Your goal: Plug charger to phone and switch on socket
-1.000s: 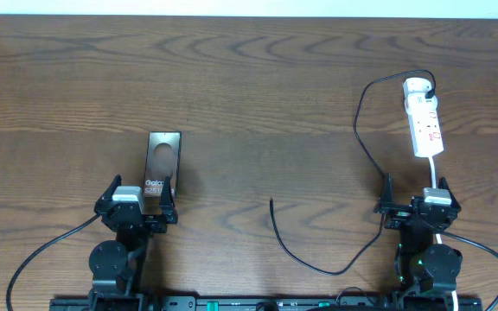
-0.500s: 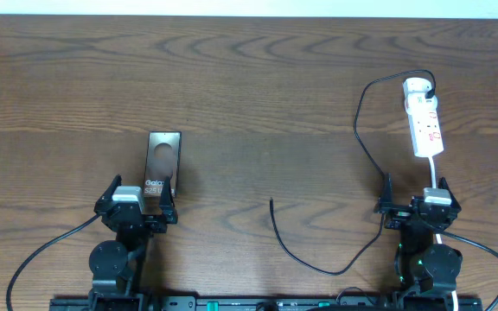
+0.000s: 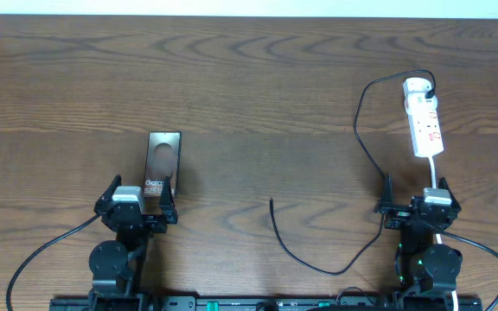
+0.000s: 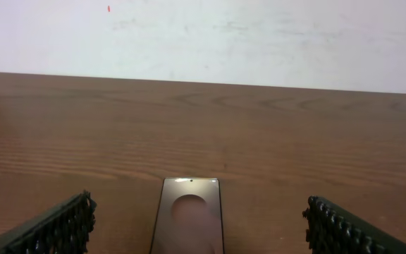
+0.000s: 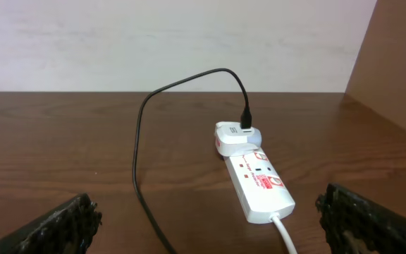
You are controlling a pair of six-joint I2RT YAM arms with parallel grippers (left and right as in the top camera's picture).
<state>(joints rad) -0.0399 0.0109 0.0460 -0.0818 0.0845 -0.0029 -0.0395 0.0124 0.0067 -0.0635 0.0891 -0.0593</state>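
Observation:
The dark glossy phone (image 3: 163, 161) lies flat at the left, white lettering at its near end; in the left wrist view the phone (image 4: 190, 219) sits straight ahead between my fingers. My left gripper (image 3: 137, 197) is open over its near end, holding nothing. The white socket (image 3: 424, 117) with red markings lies at the far right, seen as the socket (image 5: 256, 180) in the right wrist view. The black charger (image 3: 363, 130) runs from a white adapter (image 5: 232, 135) on the socket's far end in a long loop, its free tip (image 3: 271, 202) lying mid-table. My right gripper (image 3: 414, 193) is open and empty.
A white cord (image 5: 285, 236) leaves the socket's near end toward my right arm. The brown wooden table (image 3: 249, 78) ends at a pale wall behind. A brown panel (image 5: 397, 63) stands at the right edge of the right wrist view.

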